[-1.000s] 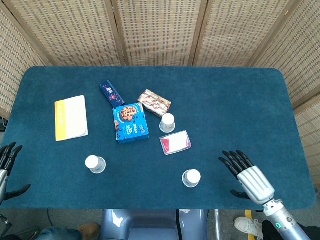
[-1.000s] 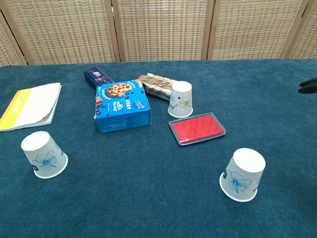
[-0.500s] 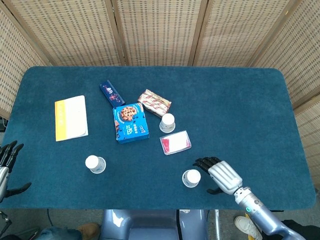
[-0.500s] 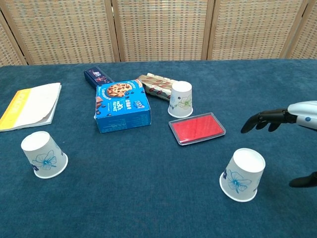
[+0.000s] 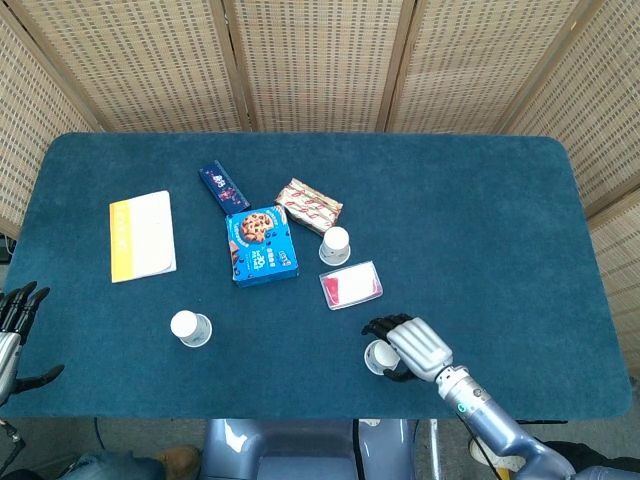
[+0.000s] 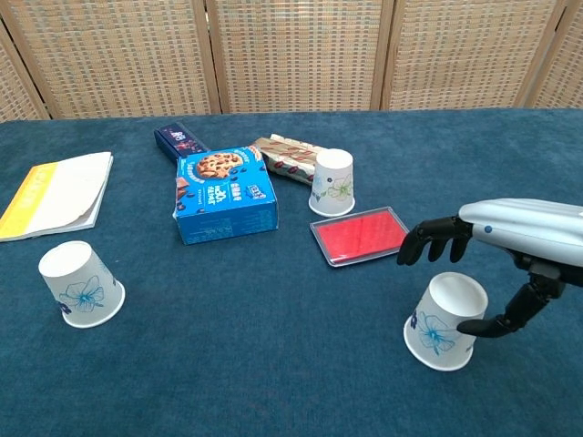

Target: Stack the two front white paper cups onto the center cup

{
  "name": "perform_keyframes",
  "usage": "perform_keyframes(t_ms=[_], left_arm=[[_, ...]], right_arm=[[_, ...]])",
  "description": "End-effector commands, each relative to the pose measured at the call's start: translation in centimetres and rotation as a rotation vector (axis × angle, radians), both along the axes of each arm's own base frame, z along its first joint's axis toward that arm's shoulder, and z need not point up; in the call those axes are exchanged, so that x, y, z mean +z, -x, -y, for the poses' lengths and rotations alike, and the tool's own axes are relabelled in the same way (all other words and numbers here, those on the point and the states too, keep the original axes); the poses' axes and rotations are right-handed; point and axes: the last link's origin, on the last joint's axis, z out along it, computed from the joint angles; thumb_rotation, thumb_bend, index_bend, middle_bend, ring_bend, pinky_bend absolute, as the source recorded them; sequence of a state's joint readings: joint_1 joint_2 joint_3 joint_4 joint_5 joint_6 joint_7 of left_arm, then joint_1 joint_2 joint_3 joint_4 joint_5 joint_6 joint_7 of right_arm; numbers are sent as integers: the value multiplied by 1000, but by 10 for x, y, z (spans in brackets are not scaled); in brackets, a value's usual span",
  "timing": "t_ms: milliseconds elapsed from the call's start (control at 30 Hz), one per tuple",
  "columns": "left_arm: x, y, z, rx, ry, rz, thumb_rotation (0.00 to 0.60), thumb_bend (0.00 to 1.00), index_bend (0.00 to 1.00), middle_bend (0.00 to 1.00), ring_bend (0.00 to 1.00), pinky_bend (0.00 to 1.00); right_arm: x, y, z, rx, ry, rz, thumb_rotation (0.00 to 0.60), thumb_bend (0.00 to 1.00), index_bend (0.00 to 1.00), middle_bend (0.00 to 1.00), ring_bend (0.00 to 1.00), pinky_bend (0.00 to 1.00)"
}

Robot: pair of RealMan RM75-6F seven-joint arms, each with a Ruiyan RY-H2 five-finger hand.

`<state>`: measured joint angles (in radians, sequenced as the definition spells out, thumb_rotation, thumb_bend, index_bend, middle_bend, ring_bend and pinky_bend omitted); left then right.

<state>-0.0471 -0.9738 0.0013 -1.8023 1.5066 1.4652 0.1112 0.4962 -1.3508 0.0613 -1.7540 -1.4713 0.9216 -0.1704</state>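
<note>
**White cups, my right hand at one**

At far lower left my left hand point(image 5: 14, 325) hangs released, fingers spread. Left front cup point(image 6: 80, 284) sits lower left, center cup point(image 6: 332, 182) mid-frame. Lower right, my right hand point(image 6: 496, 246) arches spread over the right front cup point(image 6: 446, 320), thumb beside it, not yet clenched.

Three white, blue-flowered paper cups are seen upside down: center cup point(image 6: 332, 182) mid-frame, front left cup point(image 6: 80, 284) lower left, front right cup point(image 6: 445, 321) lower right, seemingly untouched.

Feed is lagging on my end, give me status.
Right hand open around front right cup, not gripping yet. Left hand open, idle. Front left cup, center cup untouched. Nothing blocking.
</note>
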Motion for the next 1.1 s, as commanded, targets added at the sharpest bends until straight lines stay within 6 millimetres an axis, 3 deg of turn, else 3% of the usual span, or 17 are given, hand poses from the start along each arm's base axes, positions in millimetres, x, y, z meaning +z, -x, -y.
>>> perform_keyframes(t_ms=[33,233,467,633,800,833,1100], left_arm=[[0,0,0,1,1,0,600,0,0,0,0,0],[0,1,-1,4,4,2,600,0,0,0,0,0],[0,2,-5,16,8,4,600,0,0,0,0,0],[-2,5,-10,36,14,0,600,0,0,0,0,0],[-4,8,-19,58,12,-5,600,0,0,0,0,0],[-4,9,-21,69,11,-6,600,0,0,0,0,0],[-5,15,-31,119,-3,-23,600,0,0,0,0,0]], right_arm=[[-4,-1,1,-3,-3,-10,600,406,317,373,330,381],[-6,-2,2,-13,-7,-14,600,457,405,463,431,525],[4,-13,8,7,12,16,600,474,424,484,456,543],[20,-32,25,46,62,31,600,474,427,484,456,543],[39,-64,54,96,127,30,600,474,430,485,457,543],[43,-79,69,103,145,48,600,474,431,488,458,543],[40,-130,131,75,169,42,600,480,440,502,468,543]])
